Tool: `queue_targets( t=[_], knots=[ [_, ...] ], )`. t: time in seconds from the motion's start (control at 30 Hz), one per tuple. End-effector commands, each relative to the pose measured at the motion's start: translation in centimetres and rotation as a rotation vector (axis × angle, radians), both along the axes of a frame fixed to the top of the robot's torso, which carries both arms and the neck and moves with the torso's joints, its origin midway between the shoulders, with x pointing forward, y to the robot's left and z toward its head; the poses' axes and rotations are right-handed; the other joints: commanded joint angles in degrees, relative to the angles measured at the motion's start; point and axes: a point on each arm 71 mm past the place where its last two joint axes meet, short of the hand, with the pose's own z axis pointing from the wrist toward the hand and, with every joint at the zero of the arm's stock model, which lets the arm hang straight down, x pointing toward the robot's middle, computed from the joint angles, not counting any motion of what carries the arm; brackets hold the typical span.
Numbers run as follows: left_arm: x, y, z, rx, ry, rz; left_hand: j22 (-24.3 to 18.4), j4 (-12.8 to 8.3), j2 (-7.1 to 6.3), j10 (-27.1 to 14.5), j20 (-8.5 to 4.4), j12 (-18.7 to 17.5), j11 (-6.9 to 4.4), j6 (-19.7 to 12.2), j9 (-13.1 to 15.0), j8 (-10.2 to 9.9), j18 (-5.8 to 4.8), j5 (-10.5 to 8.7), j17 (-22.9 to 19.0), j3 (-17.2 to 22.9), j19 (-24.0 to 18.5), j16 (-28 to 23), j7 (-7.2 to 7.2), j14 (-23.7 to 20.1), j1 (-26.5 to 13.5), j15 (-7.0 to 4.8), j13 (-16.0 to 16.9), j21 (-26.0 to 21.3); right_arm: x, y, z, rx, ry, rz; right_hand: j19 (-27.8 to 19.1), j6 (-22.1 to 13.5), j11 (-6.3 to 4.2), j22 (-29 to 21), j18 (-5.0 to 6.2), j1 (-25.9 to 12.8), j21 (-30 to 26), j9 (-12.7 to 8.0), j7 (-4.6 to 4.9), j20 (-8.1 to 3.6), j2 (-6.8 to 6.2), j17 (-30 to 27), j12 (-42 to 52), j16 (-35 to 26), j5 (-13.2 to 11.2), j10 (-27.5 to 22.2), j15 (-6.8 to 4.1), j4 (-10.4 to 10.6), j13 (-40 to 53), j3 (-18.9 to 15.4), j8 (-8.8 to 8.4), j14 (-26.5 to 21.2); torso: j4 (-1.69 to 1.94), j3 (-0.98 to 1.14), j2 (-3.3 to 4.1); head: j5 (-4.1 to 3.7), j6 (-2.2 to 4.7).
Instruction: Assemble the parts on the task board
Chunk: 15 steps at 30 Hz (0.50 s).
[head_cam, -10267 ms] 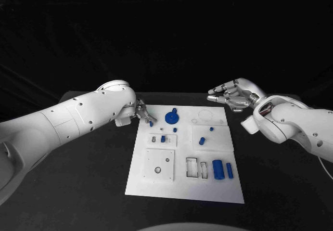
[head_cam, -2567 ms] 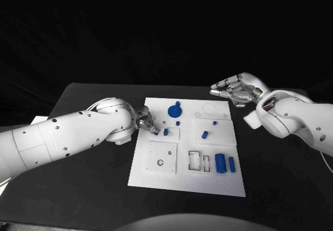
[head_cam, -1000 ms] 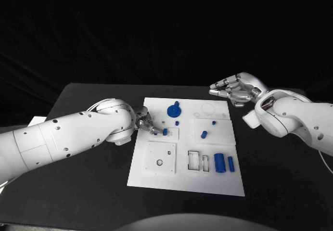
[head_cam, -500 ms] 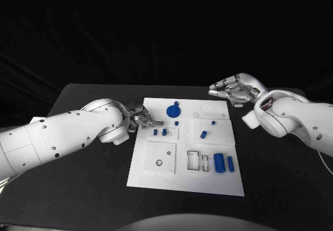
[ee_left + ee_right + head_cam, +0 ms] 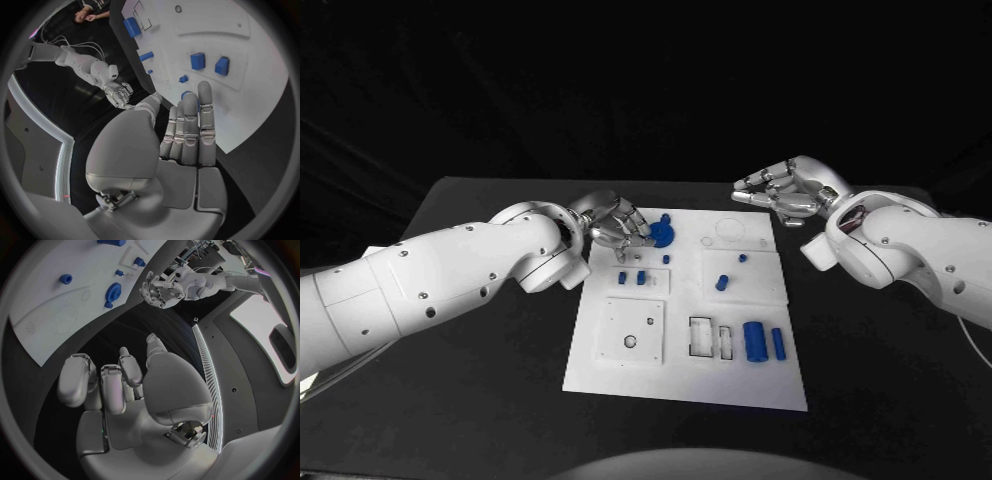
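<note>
Left hand (image 5: 615, 222) is by the far left corner of the task board (image 5: 687, 380), fingers (image 5: 190, 127) straight and spread, holding nothing. Blue gear-like part (image 5: 661, 233) sits just beside them toward the board's middle, so that hand is way nearer to it than the right hand (image 5: 788, 193). Right one hangs off the far right corner over the desk (image 5: 473, 400), fingers loosely curled, empty too. Two small blue blocks (image 5: 633, 276) sit a bit nearer the robot. Can't tell if the left fingertips actually touch the gear; the hand covers that edge.
</note>
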Motion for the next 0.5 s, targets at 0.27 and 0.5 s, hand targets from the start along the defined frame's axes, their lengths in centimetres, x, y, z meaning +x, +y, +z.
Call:
queue_targets(
  t=[0.27,0.5],
  knots=[
    [0.6,-3.5,0.0,0.205,-0.305,-0.197,10.2,-1.2,-4.00,5.6,-1.49,-8.0,-0.79,7.4,-8.8,-7.4,-0.95,-0.38,23.6,3.3,11.1,25.6,-1.21,15.4,2.2,-1.09,-11.8,13.2,-0.1,0.5,-0.2,0.008,0.007,0.021,-0.3,0.0,0.03,0.0,1.03,-0.2,-0.2,0.1,-0.13,0.09,0.20,5.7,-0.2,-0.2,0.1,-0.5,-0.05,0.1,0.4,-0.4,0.29,3.7,-0.12,-0.01,0.12,-0.84,1.01],
    [1.1,-4.6,-0.8,0.343,-0.297,-0.223,24.8,-1.7,-4.65,6.8,-2.12,-10.2,-1.24,9.9,-11.3,-9.7,-3.21,-0.47,31.2,2.3,15.4,32.4,-1.91,18.7,1.5,-1.64,-15.5,28.5,-0.1,0.7,-0.3,0.009,0.008,0.025,-0.3,-0.1,0.04,0.0,1.02,-0.2,-0.2,0.1,-0.13,0.09,0.23,5.7,-0.1,-0.2,0.1,-0.5,-0.05,0.1,0.4,-0.4,0.29,3.7,-0.23,0.00,0.12,-0.76,1.16]
  ],
)
